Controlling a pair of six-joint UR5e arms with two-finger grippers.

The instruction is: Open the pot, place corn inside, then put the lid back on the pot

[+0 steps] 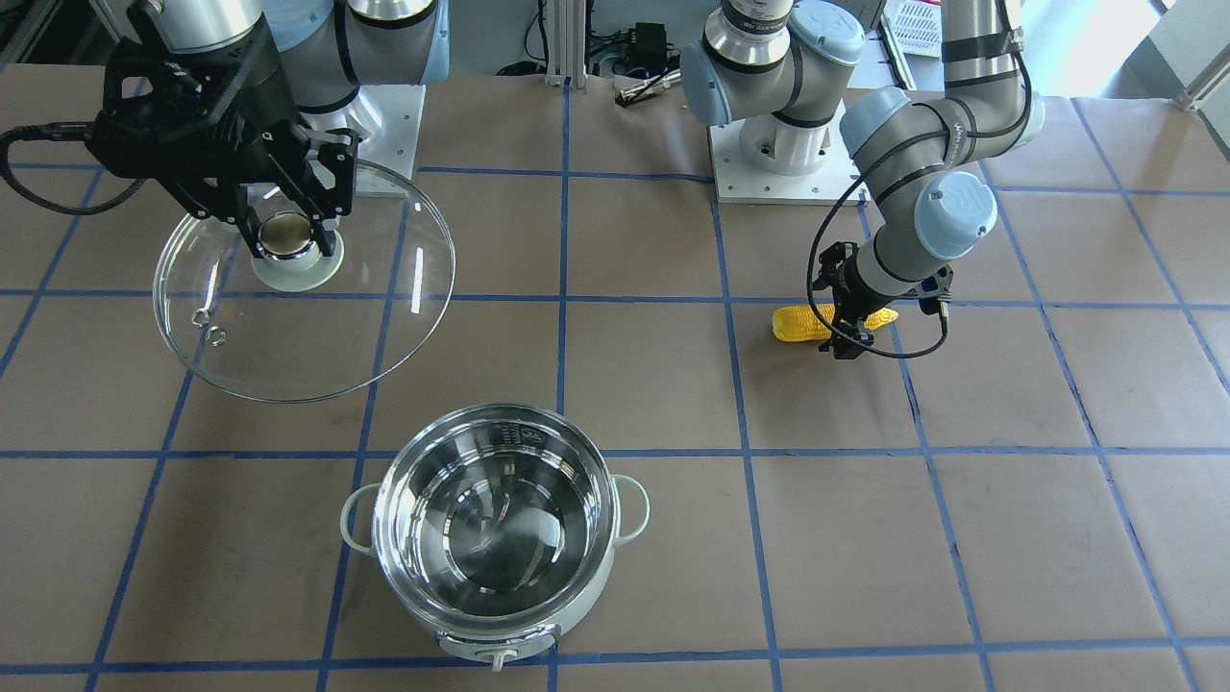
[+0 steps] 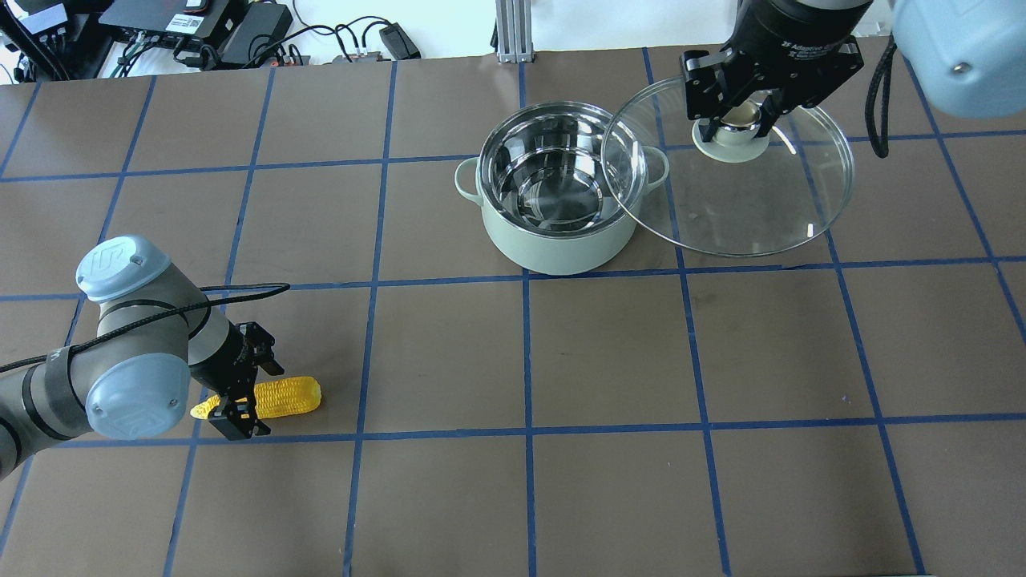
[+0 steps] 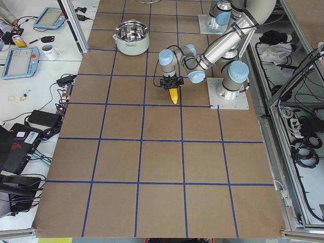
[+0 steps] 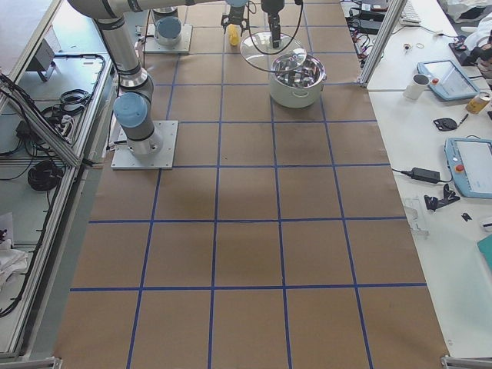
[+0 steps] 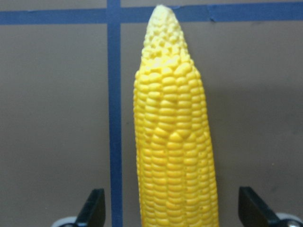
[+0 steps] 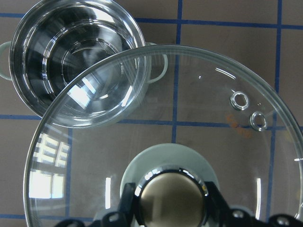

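The pale green pot [image 2: 553, 248] stands open, its steel inside [image 1: 495, 538] empty. My right gripper [image 1: 286, 231] is shut on the lid's metallic knob [image 6: 170, 198]. It holds the clear glass lid [image 2: 745, 208] in the air beside the pot, and the lid's edge overlaps the pot's rim in the overhead view. The yellow corn [image 2: 288, 397] lies on the table far from the pot. My left gripper [image 2: 240, 401] is open and straddles the corn's middle. In the left wrist view both fingers [image 5: 92, 208] stand clear of the corn [image 5: 173, 151].
The brown table carries a blue tape grid. The arms' white base plates [image 1: 783, 163] sit at the robot's edge. Cables and power boxes [image 2: 200, 32] lie beyond the far edge. A side bench with tablets and a mug [image 3: 50, 50] stands beside the table.
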